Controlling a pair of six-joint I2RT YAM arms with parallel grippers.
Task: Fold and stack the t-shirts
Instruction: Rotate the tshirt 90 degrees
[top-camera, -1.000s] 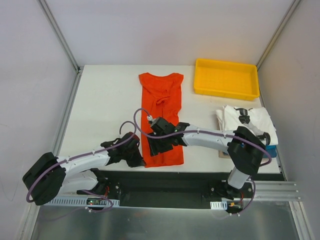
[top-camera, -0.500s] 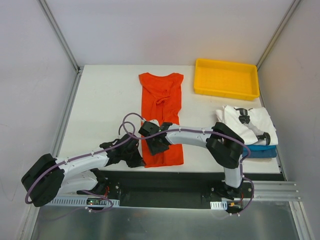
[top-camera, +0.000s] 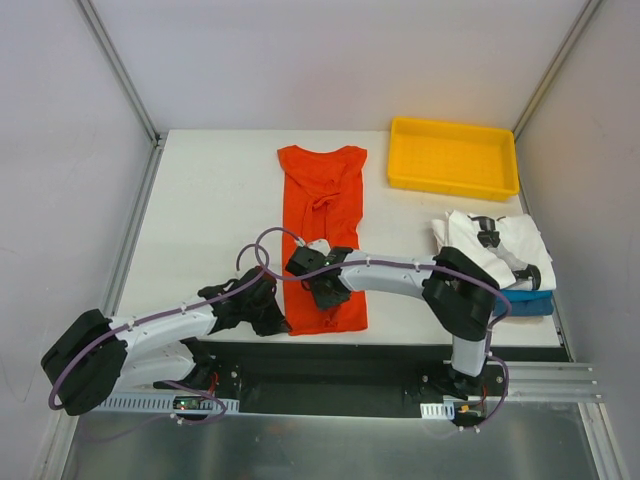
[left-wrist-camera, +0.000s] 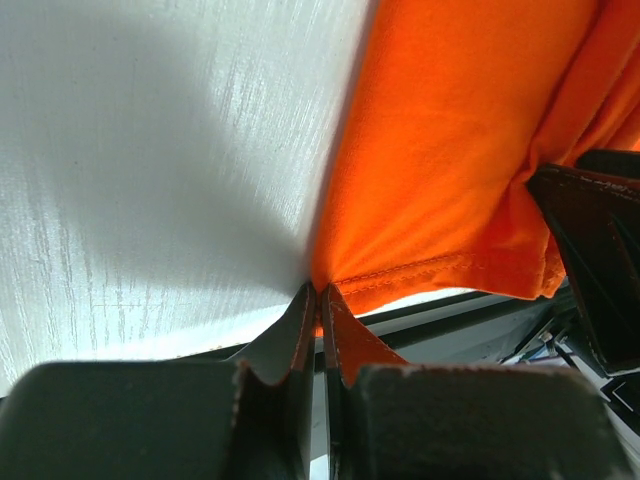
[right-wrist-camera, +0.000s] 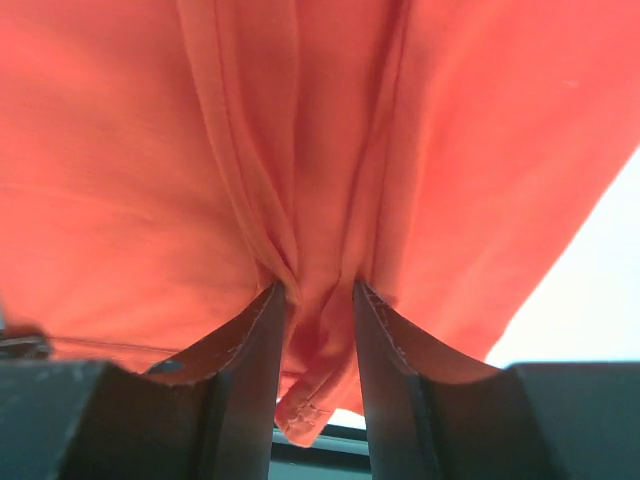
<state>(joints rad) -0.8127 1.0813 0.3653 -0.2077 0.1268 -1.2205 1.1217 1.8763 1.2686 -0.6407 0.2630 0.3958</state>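
The orange-red t-shirt (top-camera: 322, 200) lies folded lengthwise in a long strip on the table, neck at the far end. My left gripper (top-camera: 277, 318) is at its near left corner. In the left wrist view this gripper (left-wrist-camera: 318, 292) is shut on the hem corner of the shirt (left-wrist-camera: 450, 150). My right gripper (top-camera: 326, 293) is on the shirt's near part. In the right wrist view it (right-wrist-camera: 318, 290) pinches a bunched fold of the orange cloth (right-wrist-camera: 120, 150). White t-shirts (top-camera: 495, 243) lie piled at the right over a blue one (top-camera: 528, 303).
A yellow plastic tray (top-camera: 455, 157) stands at the far right of the table. The table's near edge and the black base rail (top-camera: 340, 365) run just below the shirt's hem. Metal frame posts rise at both sides.
My right arm's elbow has swung left and its gripper has shifted slightly to the right on the shirt's lower part. The left gripper has stayed at the hem corner.
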